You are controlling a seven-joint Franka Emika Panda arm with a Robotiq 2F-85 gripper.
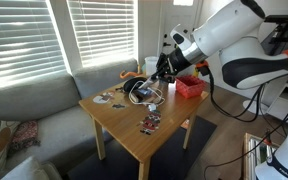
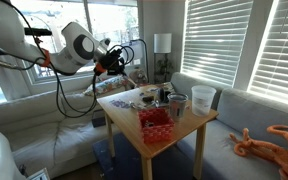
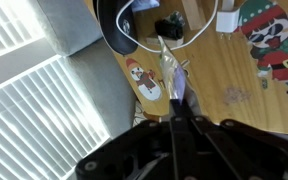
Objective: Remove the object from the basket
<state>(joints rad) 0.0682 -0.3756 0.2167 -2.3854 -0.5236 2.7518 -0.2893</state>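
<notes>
The red basket (image 1: pixel 189 87) stands on the wooden table (image 1: pixel 169 135), at the corner nearest the arm; it also shows in an exterior view (image 2: pixel 156 122). I cannot tell what is inside it. My gripper (image 1: pixel 155 77) hangs above the table's far side, near the basket, and it also shows in an exterior view (image 2: pixel 121 62). In the wrist view my gripper (image 3: pixel 175 116) is shut on a thin, shiny, purplish wrapped object (image 3: pixel 172 78) that sticks out past the fingertips above the table top.
Black headphones with a white cable (image 3: pixel 124 25) lie under the gripper, beside a snowman sticker (image 3: pixel 144 80) and a Santa sticker (image 3: pixel 269 35). A clear plastic cup (image 2: pixel 202 97) and a dark cup (image 2: pixel 177 103) stand near the basket. A grey sofa (image 1: pixel 34 105) borders the table.
</notes>
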